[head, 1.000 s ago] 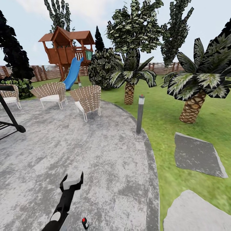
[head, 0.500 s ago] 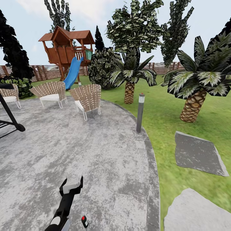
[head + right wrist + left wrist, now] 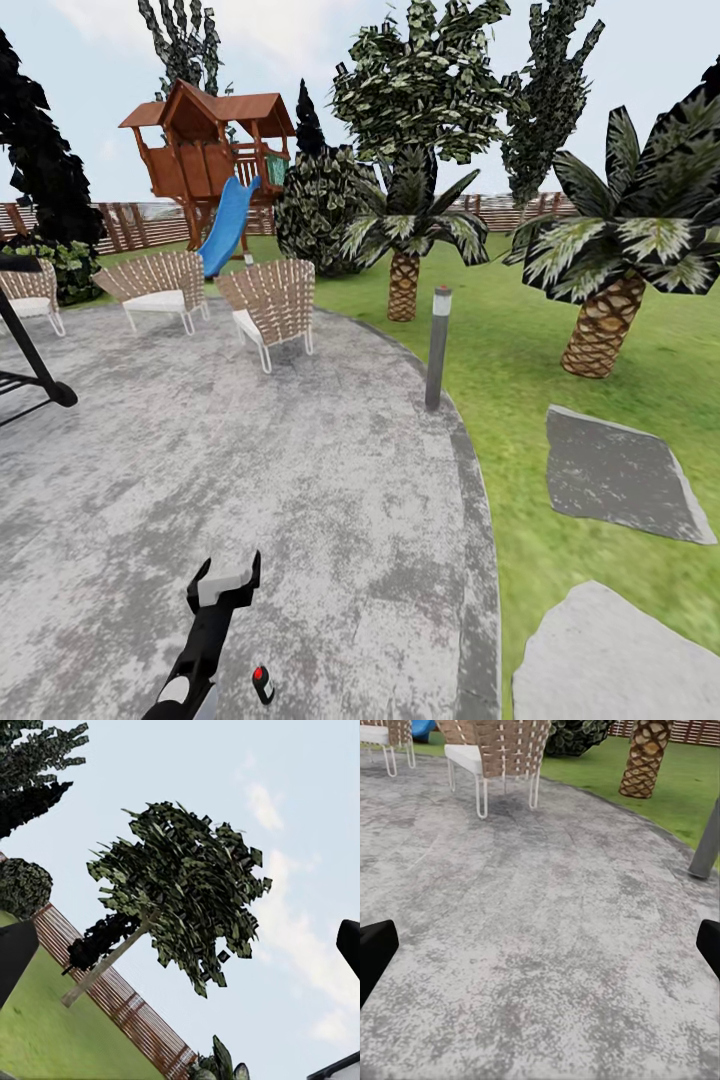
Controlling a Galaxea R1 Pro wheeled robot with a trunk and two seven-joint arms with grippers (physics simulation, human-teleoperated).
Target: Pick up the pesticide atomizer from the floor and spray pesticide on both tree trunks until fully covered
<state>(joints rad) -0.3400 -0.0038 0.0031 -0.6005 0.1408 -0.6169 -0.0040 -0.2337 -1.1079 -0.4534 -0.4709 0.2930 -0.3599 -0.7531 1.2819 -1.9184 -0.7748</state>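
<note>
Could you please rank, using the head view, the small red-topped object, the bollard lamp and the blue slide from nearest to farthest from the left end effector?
From the left end effector:
1. Small red-topped object, just beside the arm on the paving.
2. Bollard lamp, ahead to the right at the paving's edge.
3. Blue slide, far ahead by the playhouse.

Three wicker chairs: (image 3: 160, 287), (image 3: 272, 305), (image 3: 28, 296). Two palms: (image 3: 403, 285), (image 3: 600, 335). One lamp (image 3: 437, 345). One playhouse (image 3: 205, 150) with one slide (image 3: 226, 225). Two slabs on the grass, right of frame: (image 3: 620, 475), (image 3: 610, 655). One end effector (image 3: 224, 578), lower left.
</note>
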